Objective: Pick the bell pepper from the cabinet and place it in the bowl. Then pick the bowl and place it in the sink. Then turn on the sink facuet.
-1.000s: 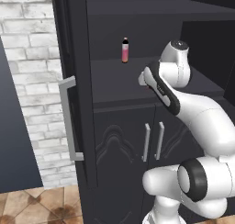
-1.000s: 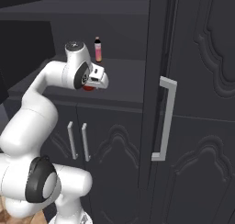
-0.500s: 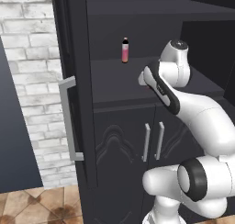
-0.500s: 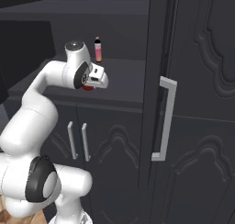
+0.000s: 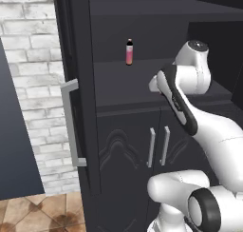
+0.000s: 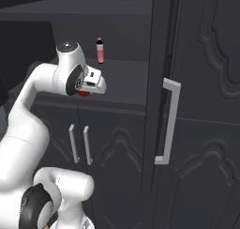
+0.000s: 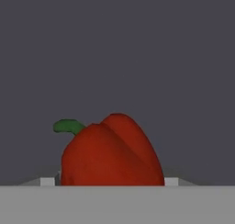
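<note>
From the left base, the cabinet [image 5: 80, 107] holds a pink bottle [image 5: 129, 52] on its upper-middle shelf, label unreadable; from the right base, the pepper [image 6: 83, 93] peeks out red beneath the gripper [image 6: 96, 85] at left-center; in the hand view the pepper [image 7: 110, 152] fills the lower center between fingers closed on it.

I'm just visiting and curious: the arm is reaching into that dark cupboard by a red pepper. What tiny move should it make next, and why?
Probably draw the pepper back out of the cupboard. In the hand view it sits right between the gripper's tips, and the hand rests over it in the cupboard, so the grip looks made. The pink bottle stands apart behind.
</note>
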Available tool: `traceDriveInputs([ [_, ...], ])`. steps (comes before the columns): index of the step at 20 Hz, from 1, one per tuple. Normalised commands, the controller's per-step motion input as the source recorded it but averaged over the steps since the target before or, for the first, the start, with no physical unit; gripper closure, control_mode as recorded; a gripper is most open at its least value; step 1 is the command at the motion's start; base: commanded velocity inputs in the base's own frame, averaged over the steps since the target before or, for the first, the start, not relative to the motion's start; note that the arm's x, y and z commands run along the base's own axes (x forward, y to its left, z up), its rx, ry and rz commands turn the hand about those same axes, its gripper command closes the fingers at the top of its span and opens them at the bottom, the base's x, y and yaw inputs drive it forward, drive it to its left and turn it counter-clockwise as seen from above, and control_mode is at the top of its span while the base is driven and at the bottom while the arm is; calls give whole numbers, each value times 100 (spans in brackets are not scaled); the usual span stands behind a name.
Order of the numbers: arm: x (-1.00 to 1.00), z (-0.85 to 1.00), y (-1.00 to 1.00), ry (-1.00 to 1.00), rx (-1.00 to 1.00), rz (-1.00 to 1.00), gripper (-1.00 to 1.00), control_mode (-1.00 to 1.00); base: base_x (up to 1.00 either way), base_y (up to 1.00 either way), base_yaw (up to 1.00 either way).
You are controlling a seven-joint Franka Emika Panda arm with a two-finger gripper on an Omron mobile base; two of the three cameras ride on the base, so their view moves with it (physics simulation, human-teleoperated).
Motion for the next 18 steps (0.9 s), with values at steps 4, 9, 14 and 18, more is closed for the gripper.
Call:
traceDriveInputs([
  [4,-94,50,3,0,0,0,100,-100,0,0,0],
  [9,-70,68,6,0,0,0,100,-100,0,0,0],
  [14,-44,31,5,-9,0,0,100,-100,0,0,0],
  [18,-42,15,0,-9,0,0,100,-100,0,0,0],
])
